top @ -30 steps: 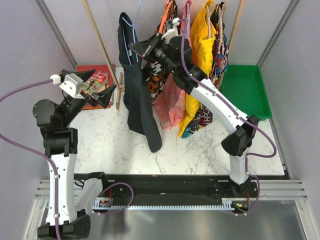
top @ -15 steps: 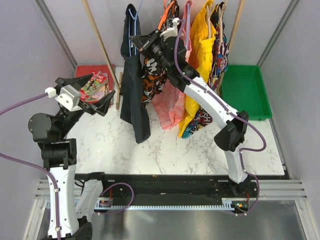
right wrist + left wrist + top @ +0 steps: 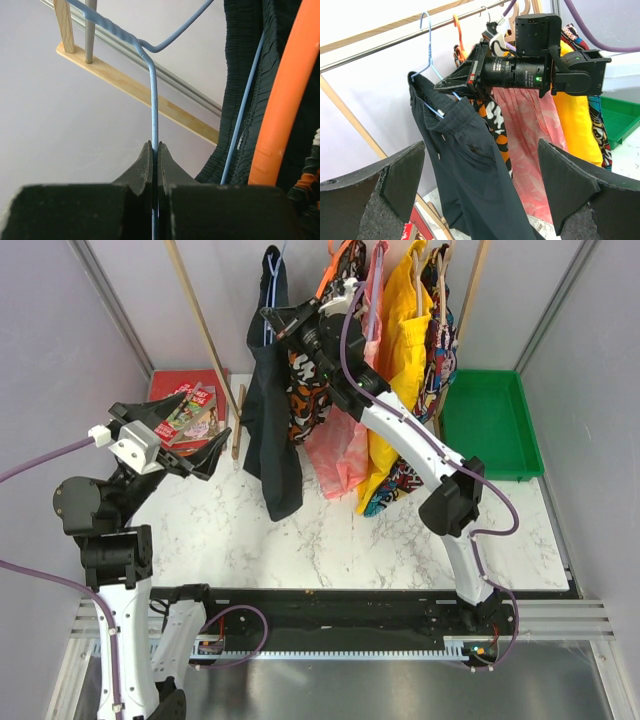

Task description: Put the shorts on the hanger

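Note:
The black shorts hang by their waistband from the pale-blue wire hanger at the left end of the clothes rail. My right gripper is shut on one sloping arm of the hanger just below the twisted wire, and the shorts' waistband shows to its right. In the left wrist view the hanger's hook is up at the metal rail; I cannot tell if it rests on it. The shorts hang straight down. My left gripper is open and empty, left of the shorts and apart from them.
An orange-black-white patterned garment on an orange hanger, a pink garment and a yellow garment hang right of the shorts. A green tray lies at the back right. A red box and slanted wooden poles stand at the left.
My right gripper has moved the hanger and shorts toward the back. My left gripper has drawn back a little.

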